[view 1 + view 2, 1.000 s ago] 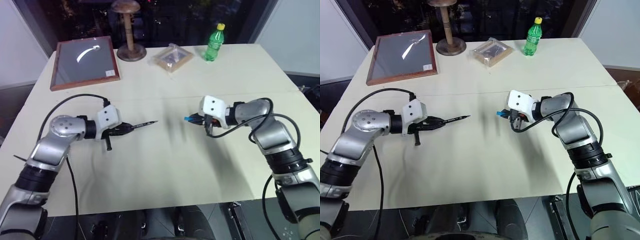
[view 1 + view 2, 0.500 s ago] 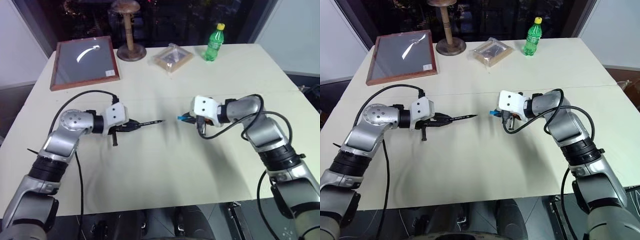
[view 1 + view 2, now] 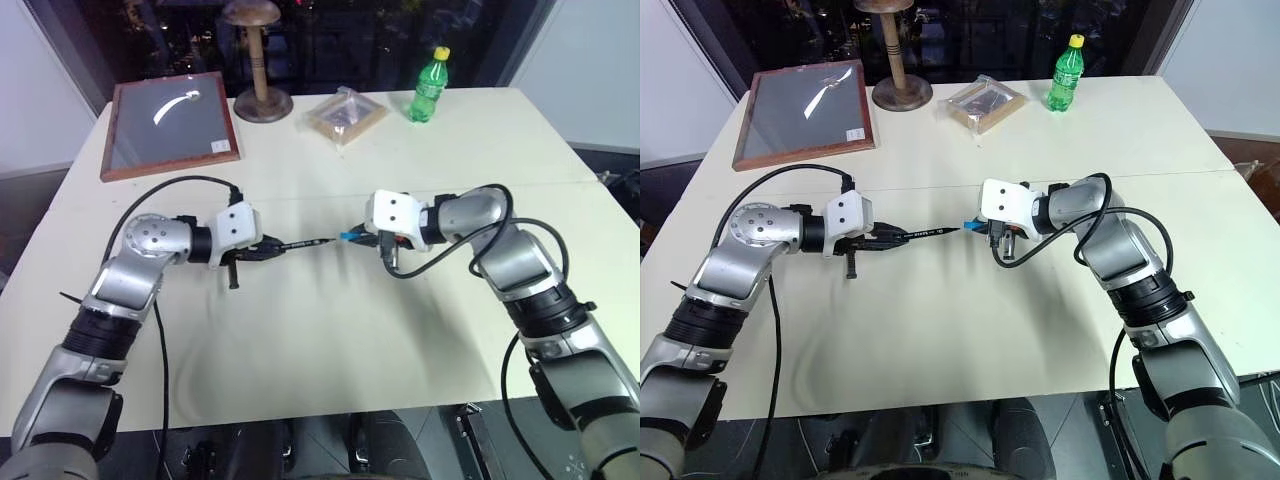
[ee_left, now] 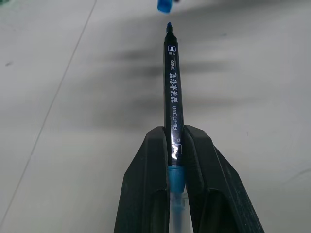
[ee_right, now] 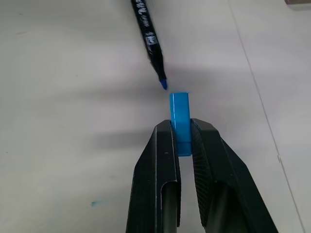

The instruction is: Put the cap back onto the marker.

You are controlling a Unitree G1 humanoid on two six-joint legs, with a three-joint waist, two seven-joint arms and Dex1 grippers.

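marker: clamped in the left gripper, tip aimed at the cap, above the surface
cap: pinched in the right gripper, just short of the tip, not on yet

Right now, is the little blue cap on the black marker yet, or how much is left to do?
Not yet. Done: the left gripper is shut on the thin black marker, and the right gripper is shut on the small bright blue plastic cap. In hand: they are held above the pale table, the marker's blue tip just short of the cap's open end and slightly off line. Left: line them up and push the cap on.
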